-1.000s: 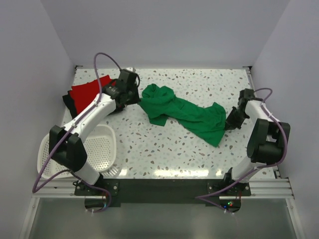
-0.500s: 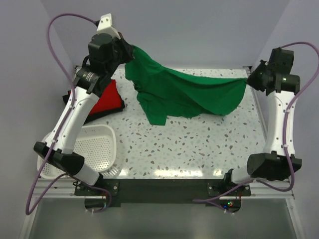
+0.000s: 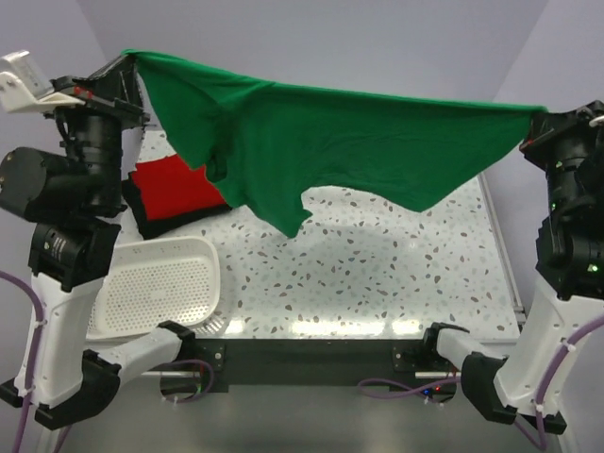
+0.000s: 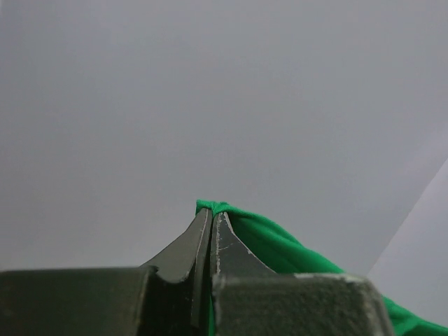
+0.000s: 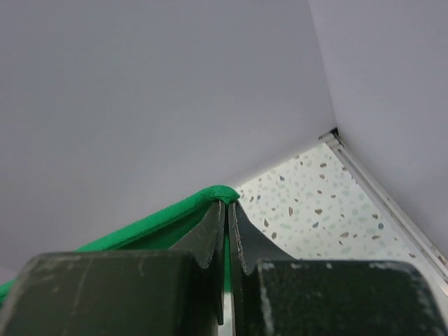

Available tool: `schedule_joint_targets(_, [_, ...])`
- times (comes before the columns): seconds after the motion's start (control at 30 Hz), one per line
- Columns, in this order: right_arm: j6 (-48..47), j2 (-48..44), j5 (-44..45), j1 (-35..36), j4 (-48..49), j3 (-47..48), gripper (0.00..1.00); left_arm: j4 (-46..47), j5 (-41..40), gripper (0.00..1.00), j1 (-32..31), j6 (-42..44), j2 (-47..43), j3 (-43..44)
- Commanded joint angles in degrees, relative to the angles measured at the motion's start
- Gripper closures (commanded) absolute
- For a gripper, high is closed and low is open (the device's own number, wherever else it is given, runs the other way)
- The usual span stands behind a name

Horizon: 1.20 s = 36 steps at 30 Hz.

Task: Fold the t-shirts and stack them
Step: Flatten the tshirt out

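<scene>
Speckling the pale bench (image 3: 377, 283) were small grey flecks, and plain lilac-grey walls (image 3: 330, 47) closed it in on three sides. A white slotted basket (image 3: 160, 283) lay at the near left, close to a folded red t-shirt (image 3: 179, 184) resting on a black t-shirt (image 3: 142, 212) — of the black one only a thin edge showed beneath the red.

The green t-shirt (image 3: 321, 142) hung in the air above the far half of the bench, stretched between two raised corners. Its lower edge sagged unevenly and hid the back of the bench.

Both arms stood reared up high, the left arm (image 3: 66, 217) at the left edge and the right arm (image 3: 566, 236) at the right, each partly cut off by the frame. The left fingers (image 4: 199, 234) were pinched tight on one bunched corner of the green cloth. The right fingers (image 5: 215, 217) were clamped just as closely on the opposite corner — barely a gap showed in either pair.
</scene>
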Motion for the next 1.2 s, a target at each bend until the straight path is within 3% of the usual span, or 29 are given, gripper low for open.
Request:
schedule_joint_targets(0.0, [-0.78,1.93,3.91,-0.09,3.58,2.42,1.0,6.27,-4.94,1.0,0.41,5.23,0.73,-2.87])
schedule_joint_targets(0.2, [0.28,7.81,2.33,-0.09,4.55,-1.87,1.0,5.22,2.78,1.0,0.5,4.88,13.18,0.37])
schedule_joint_targets(0.4, [-0.42,15.8,2.68,-0.09,4.38,-3.56,1.0,2.32,9.82,1.0,0.5,4.62,28.21,10.73])
schedule_joint_targets(0.6, [0.1,19.95,3.56,-0.09,3.94,-0.05,1.0,1.17,13.69,1.0,0.5,3.21,35.8,21.81])
schedule_joint_targets(0.87, [-0.07,15.49,4.79,-0.09,6.91,0.41,1.0,3.28,15.71,1.0,0.5,2.68,31.68,20.51])
schedule_joint_targets(1.17, [0.11,6.25,6.1,-0.09,10.17,1.89,1.0,2.85,16.06,1.0,0.5,4.17,18.24,14.44])
